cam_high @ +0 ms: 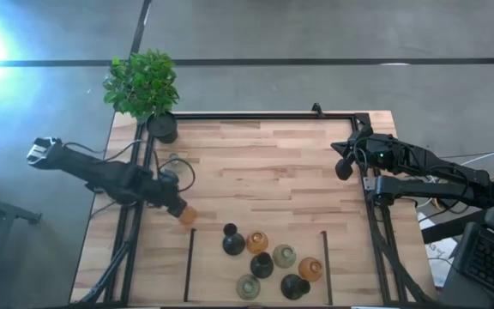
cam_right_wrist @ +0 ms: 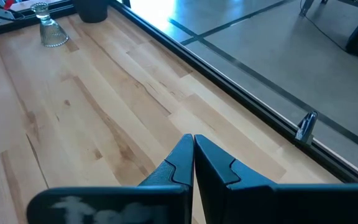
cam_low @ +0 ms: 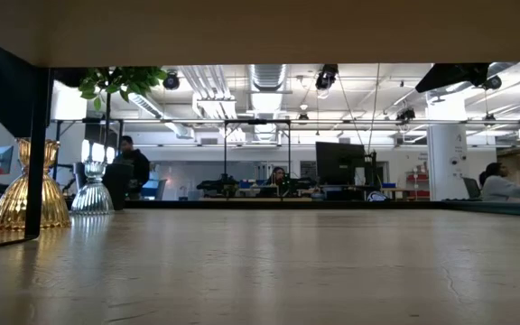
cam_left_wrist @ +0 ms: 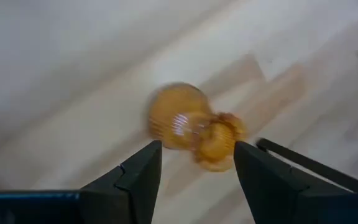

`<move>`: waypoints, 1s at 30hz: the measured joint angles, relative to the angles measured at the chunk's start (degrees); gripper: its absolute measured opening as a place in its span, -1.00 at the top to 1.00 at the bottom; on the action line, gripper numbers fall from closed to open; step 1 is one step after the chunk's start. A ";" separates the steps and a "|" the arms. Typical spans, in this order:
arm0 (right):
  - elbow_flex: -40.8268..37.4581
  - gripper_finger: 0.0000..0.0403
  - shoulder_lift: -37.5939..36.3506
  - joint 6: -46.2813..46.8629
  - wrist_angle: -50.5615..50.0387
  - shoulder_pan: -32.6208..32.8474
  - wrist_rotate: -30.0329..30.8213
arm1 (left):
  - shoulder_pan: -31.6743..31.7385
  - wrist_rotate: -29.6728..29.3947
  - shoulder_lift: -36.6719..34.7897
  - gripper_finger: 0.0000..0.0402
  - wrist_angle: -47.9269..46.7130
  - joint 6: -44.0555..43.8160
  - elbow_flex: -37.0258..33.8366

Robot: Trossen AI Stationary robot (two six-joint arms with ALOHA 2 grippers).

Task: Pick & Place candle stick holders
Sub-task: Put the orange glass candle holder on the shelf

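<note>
On the wooden table (cam_high: pixel 264 163), the left gripper (cam_high: pixel 178 212) is at the left side, and an amber candle stick holder (cam_high: pixel 188 215) sits at its tip. In the left wrist view this amber holder (cam_left_wrist: pixel 191 124) shows between the two dark fingers (cam_left_wrist: pixel 138 177), which stand apart around it. The picture there is blurred, so it is not clear if the pads touch the glass, or if the holder stands on the table or hangs above it.

The right gripper (cam_high: pixel 343 168) waits near the right edge of the table, fingers pressed together with nothing between them; the right wrist view shows this well (cam_right_wrist: pixel 193 163).

Seven more candle stick holders (cam_high: pixel 268 262) make a cluster at the near edge: black, amber and pale green-grey, some touching each other. A clear glass holder (cam_high: pixel 175 160) near the potted plant (cam_high: pixel 144 86) is hard to see from above. In the low view, an amber holder (cam_low: pixel 27 185) is partly hidden by a dark post, with the clear one (cam_low: pixel 92 190) just beside.
</note>
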 joint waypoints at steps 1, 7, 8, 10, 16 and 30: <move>0.00 0.96 0.00 -0.01 0.00 0.02 0.00 | 0.48 1.76 -0.09 -0.02 2.71 -0.30 -1.16; 0.00 0.96 0.00 0.00 -0.02 0.00 0.00 | 0.86 5.06 -0.04 -0.02 6.97 -1.99 -3.61; 0.00 0.96 0.02 -0.02 0.00 0.02 0.00 | 0.85 5.11 0.12 -0.02 5.97 -2.03 -3.73; 0.00 0.96 0.00 -0.02 0.00 0.02 0.00 | 0.86 5.15 0.31 -0.02 5.04 -2.10 -3.73; 0.00 0.96 0.00 0.00 0.00 0.02 0.00 | 0.85 5.17 1.26 -0.02 4.60 -2.11 -3.70; 0.00 0.96 0.02 -0.02 -0.02 0.02 0.00 | 0.90 4.74 5.52 -0.02 8.33 -1.42 -4.64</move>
